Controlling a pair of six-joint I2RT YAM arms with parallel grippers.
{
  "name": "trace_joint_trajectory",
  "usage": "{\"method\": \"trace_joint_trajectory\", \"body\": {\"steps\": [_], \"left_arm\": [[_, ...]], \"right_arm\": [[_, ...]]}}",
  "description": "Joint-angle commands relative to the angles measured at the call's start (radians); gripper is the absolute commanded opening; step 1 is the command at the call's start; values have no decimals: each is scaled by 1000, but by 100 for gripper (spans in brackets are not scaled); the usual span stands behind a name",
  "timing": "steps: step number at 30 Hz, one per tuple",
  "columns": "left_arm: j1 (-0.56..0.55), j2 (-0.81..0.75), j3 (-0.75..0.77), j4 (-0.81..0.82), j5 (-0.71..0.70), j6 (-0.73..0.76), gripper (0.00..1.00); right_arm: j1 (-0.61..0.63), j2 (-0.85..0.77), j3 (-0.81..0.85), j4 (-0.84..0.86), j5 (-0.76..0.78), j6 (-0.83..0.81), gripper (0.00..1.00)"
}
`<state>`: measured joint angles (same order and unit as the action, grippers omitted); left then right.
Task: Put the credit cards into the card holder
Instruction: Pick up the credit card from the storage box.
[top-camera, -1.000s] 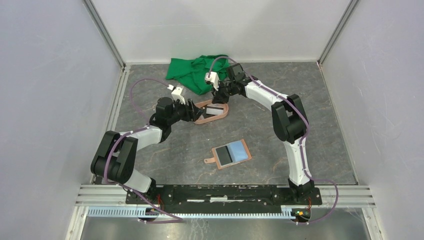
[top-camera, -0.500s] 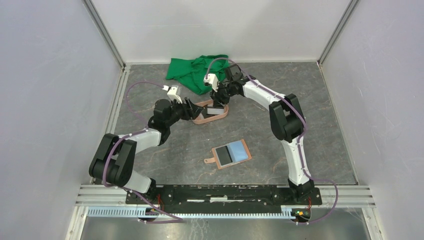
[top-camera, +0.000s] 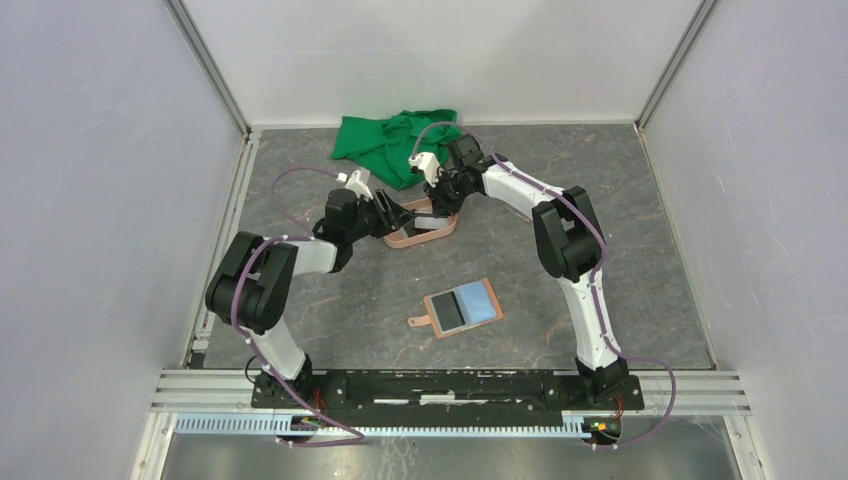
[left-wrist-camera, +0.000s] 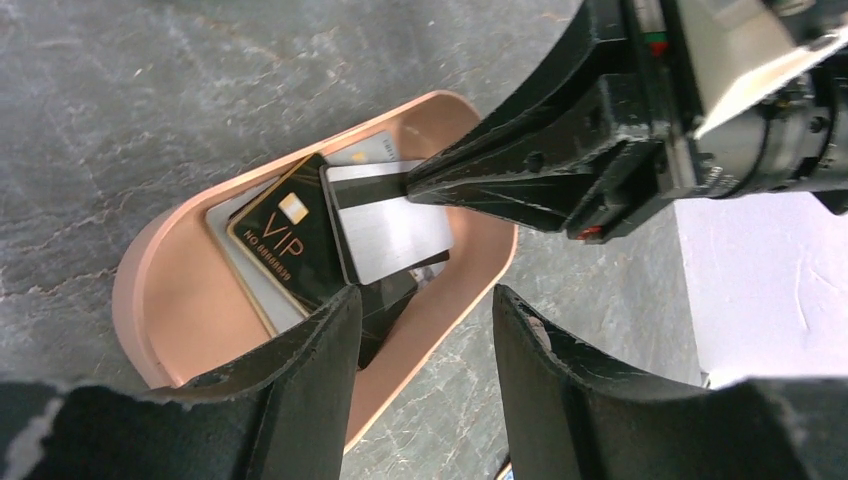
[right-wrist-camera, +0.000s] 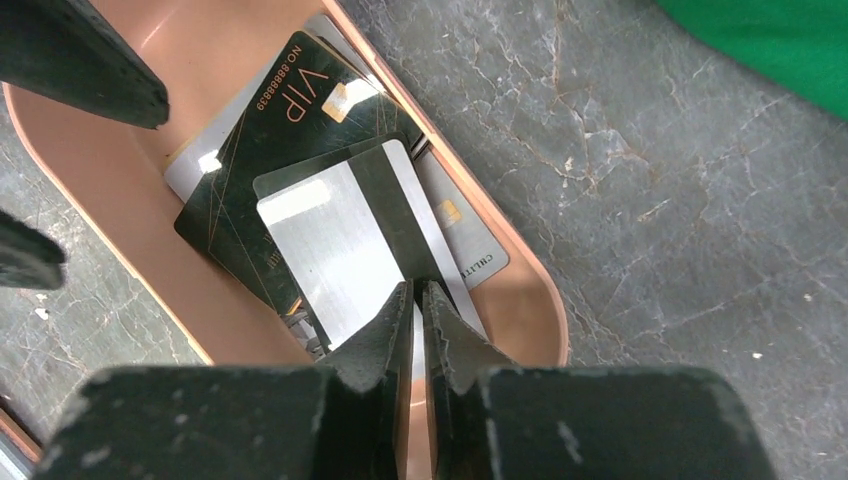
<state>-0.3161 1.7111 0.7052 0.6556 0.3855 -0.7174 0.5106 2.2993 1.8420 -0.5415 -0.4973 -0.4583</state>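
Note:
Several credit cards lie in a salmon-pink oval tray (top-camera: 443, 231): a black VIP card (left-wrist-camera: 287, 233) (right-wrist-camera: 283, 140), grey cards under it, and a silver card with a black stripe (left-wrist-camera: 388, 232) (right-wrist-camera: 335, 245). My right gripper (right-wrist-camera: 418, 290) (top-camera: 436, 205) is shut, its tips on top of the silver card, which is tilted up above the others. My left gripper (left-wrist-camera: 423, 300) (top-camera: 396, 216) is open, its jaws astride the tray's near rim (left-wrist-camera: 440, 335). The tan card holder (top-camera: 487, 293) lies open nearer the arms, with a dark card (top-camera: 447, 311) and a light blue card (top-camera: 477, 304) on it.
A crumpled green cloth (top-camera: 385, 145) lies at the back, just behind the tray; its corner shows in the right wrist view (right-wrist-camera: 770, 50). White walls enclose the grey marbled table (top-camera: 640, 220) on three sides.
My left arm has swung in and kept its gripper at the tray's rim. My right gripper has stayed over the tray, on the silver card.

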Motion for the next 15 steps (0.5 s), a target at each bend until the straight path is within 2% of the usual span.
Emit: {"method": "trace_joint_trajectory", "body": {"steps": [1, 15], "left_arm": [[-14, 37, 73, -117, -49, 5, 58], [-20, 141, 215, -300, -50, 38, 51]], "right_arm": [[4, 22, 7, 13, -46, 62, 12], [3, 47, 19, 48, -87, 104, 11]]}}
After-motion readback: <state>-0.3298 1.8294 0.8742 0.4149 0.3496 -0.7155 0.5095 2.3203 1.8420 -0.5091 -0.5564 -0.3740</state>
